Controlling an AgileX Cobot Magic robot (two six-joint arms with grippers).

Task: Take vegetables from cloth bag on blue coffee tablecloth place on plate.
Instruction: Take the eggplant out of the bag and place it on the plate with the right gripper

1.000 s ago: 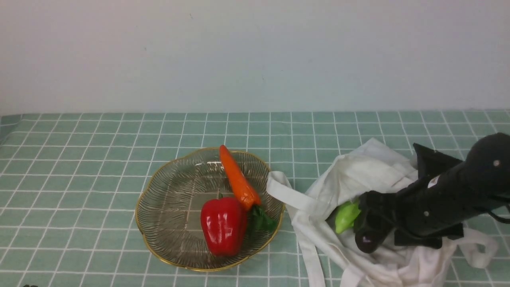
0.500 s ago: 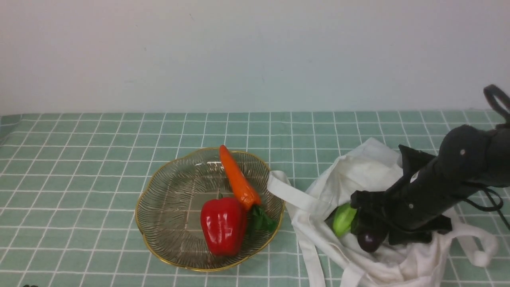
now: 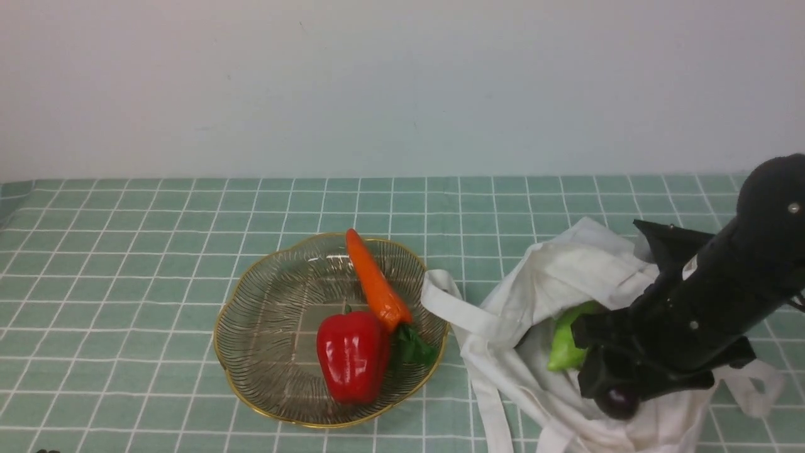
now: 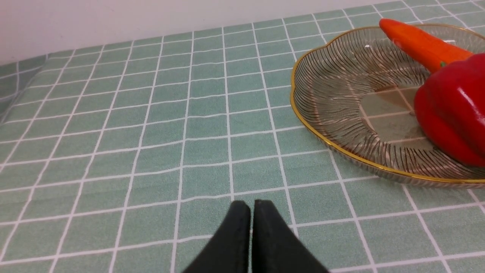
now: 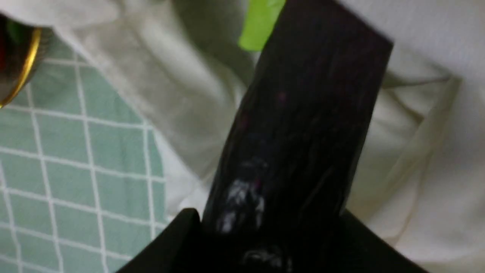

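Observation:
The off-white cloth bag (image 3: 566,270) lies on the teal checked tablecloth (image 3: 126,251) at the right. My right gripper (image 3: 613,384) reaches into the bag's mouth, its fingers pressed on both sides of the dark eggplant (image 5: 299,125). The eggplant's rounded end (image 3: 619,401) pokes out below the jaws. A light green gourd (image 3: 565,349) leans in the bag just left of the gripper. The glass plate (image 3: 264,327) with a gold rim holds an orange carrot (image 3: 374,283) and a red bell pepper (image 3: 351,355). My left gripper (image 4: 251,204) is shut and empty, low over the cloth left of the plate.
A bag strap (image 3: 449,302) stretches to the plate's right rim, and another loops at the far right (image 3: 761,390). A pale wall (image 3: 402,88) rises behind the table's far edge.
The right gripper has shifted right and a little higher in the bag, its jaws narrowing onto the eggplant. The eggplant's end moved with it. The gourd now stands more upright.

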